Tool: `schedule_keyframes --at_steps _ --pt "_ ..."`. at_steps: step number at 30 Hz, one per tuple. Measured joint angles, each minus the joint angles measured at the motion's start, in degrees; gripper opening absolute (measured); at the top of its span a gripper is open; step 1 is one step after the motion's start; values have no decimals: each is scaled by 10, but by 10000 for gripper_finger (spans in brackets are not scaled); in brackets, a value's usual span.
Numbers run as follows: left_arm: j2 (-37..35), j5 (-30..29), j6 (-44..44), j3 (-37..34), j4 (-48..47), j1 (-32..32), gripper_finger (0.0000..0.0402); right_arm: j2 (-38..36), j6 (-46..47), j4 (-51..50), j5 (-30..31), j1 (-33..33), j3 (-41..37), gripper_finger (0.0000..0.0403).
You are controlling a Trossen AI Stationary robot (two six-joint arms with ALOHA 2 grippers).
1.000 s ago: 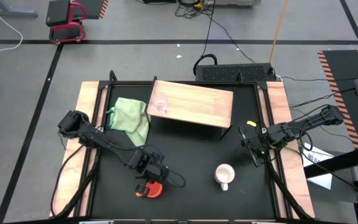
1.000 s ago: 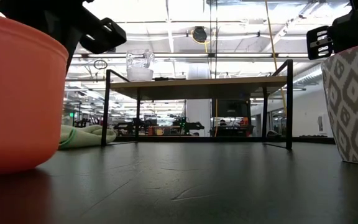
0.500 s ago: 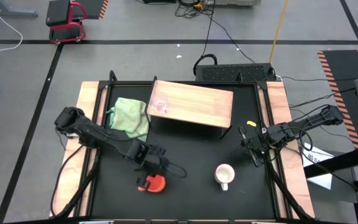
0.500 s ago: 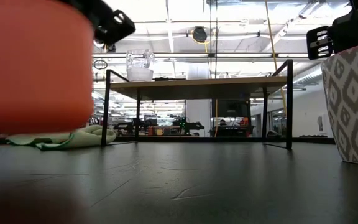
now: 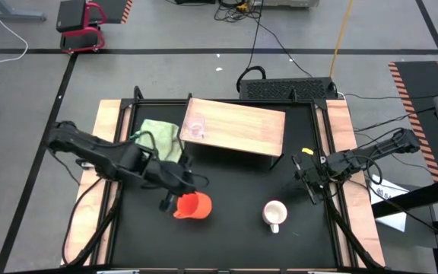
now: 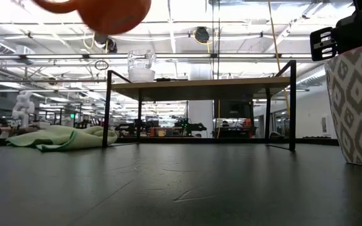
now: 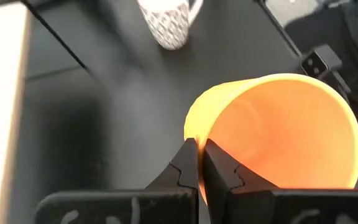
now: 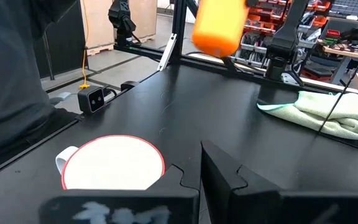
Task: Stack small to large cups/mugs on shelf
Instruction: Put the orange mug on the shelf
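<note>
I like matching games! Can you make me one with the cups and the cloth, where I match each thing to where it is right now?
Things:
1. orange mug
2. white mug
3. glass cup
4. green cloth

Places:
A. on the wooden shelf
B. lifted in the air, held by the left end effector
C. lying on the black tabletop beside the shelf
D. standing on the black tabletop near the right end effector

Pairs: 1-B, 2-D, 3-A, 4-C

Orange mug [image 8: 220, 26] held aloft, white mug [image 8: 113, 170] close below, green cloth [image 8: 319, 114] beyond
</note>
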Motion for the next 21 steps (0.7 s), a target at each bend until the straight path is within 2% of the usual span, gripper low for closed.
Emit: schedule_keyframes --at_steps 7,14,21 --pt "-28 -51 27 0 66 40 4 0 -3 0 0 0 0 0" --pt "-27 -54 37 0 152 101 4 0 -6 0 0 0 0 0" --pt "-38 -43 64 0 150 127 4 0 -4 -1 0 0 0 0"
